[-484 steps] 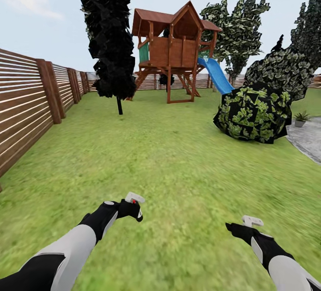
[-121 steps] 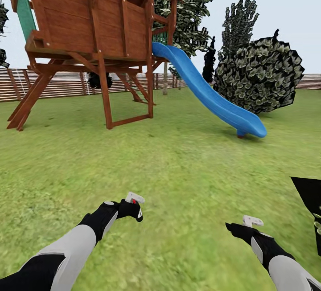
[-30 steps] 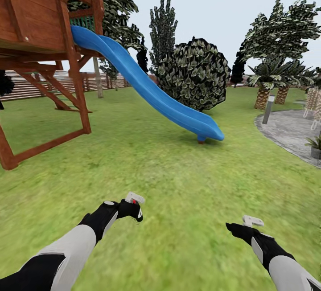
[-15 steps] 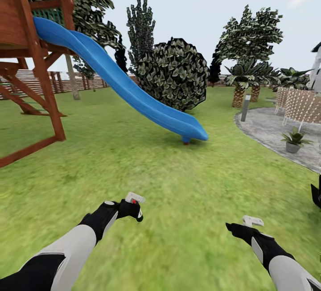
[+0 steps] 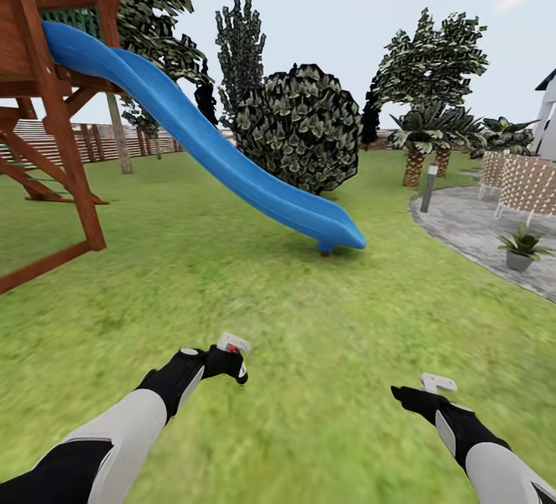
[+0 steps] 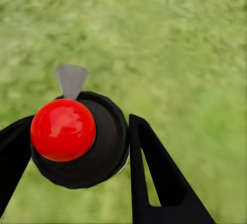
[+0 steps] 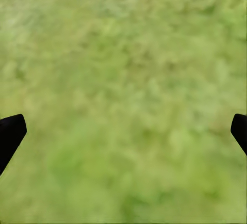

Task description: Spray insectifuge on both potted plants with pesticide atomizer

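From the head, a little potted plant with light-green leaves in a grey pot (image 5: 522, 247) sits on the round grey stone patio (image 5: 479, 234), right of the blue slide (image 5: 208, 149).

By the left wrist, the left gripper (image 6: 77, 147) pinches the small spray bottle with a dark top and red dot (image 6: 77, 139).

By the right wrist, the right gripper (image 7: 123, 131) is spread wide over the green grass (image 7: 123, 80).

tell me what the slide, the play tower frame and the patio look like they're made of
Slide: likely moulded plastic, uniformly blue, smooth, with a soft sheen.
Play tower frame: looks like stained wood, reddish-brown beams with faint grain.
Patio: seems stone or concrete paving, mottled matte grey. The potted plant on it has a plain grey pot, possibly stone or ceramic; too small to tell.
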